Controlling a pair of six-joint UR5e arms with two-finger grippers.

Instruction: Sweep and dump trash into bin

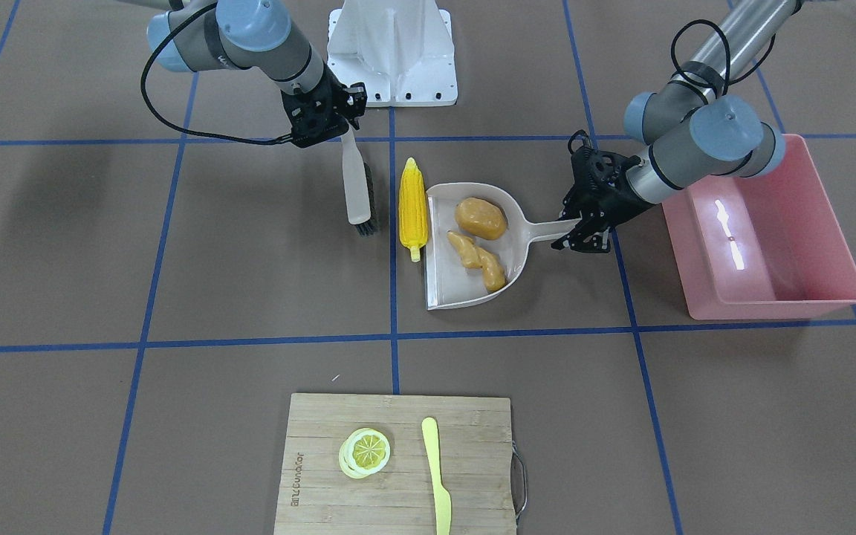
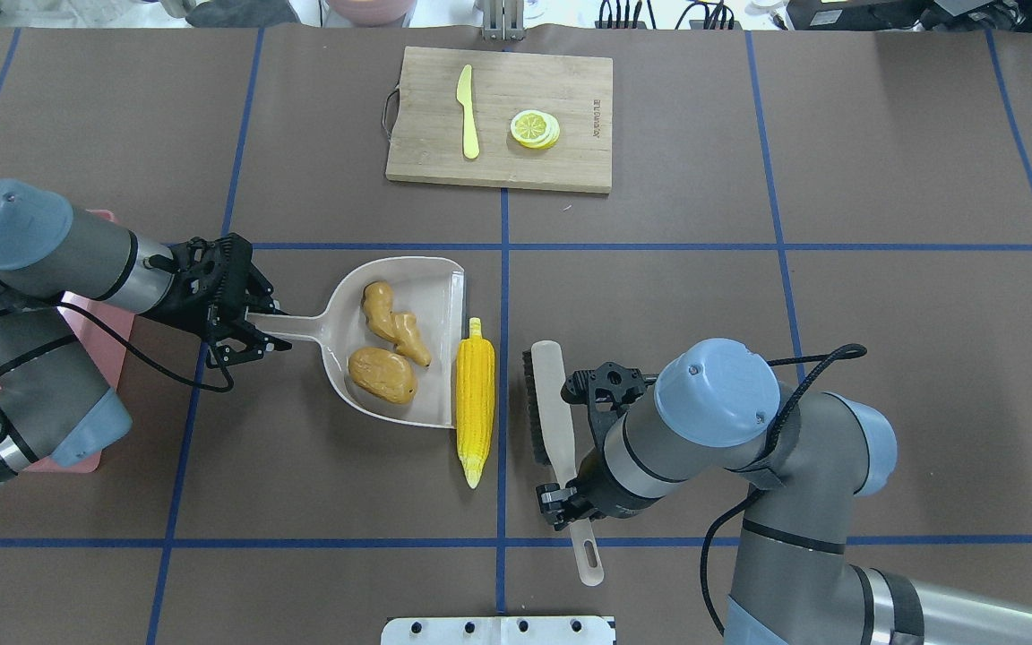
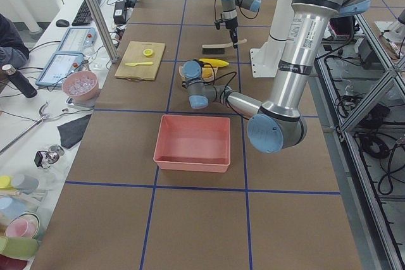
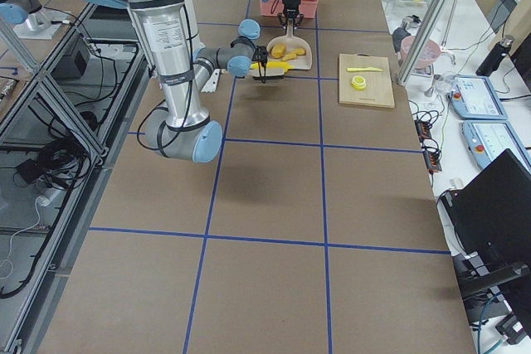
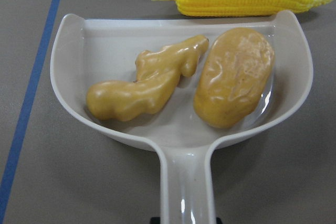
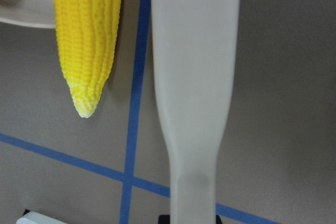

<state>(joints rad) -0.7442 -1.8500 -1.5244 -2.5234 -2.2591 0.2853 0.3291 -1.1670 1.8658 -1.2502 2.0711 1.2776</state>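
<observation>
Overhead exterior view shows my left claw [image 2: 252, 327] clamped on the dustpan [image 2: 408, 269] handle, ginger [image 2: 395, 334] and potato [image 2: 382, 374] inside, corn [image 2: 475, 399] just beside its open edge, bin [image 2: 113, 318] left, right claw [image 2: 572, 475] gripping the brush [image 2: 547, 394].

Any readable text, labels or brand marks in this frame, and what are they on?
Brand stamp near one edge of the cutting board: letters too blurred to read.
Printed sticker on the left arm: too small to read.
Printed sticker on the right arm: too small to read.
No other text is legible.
</observation>
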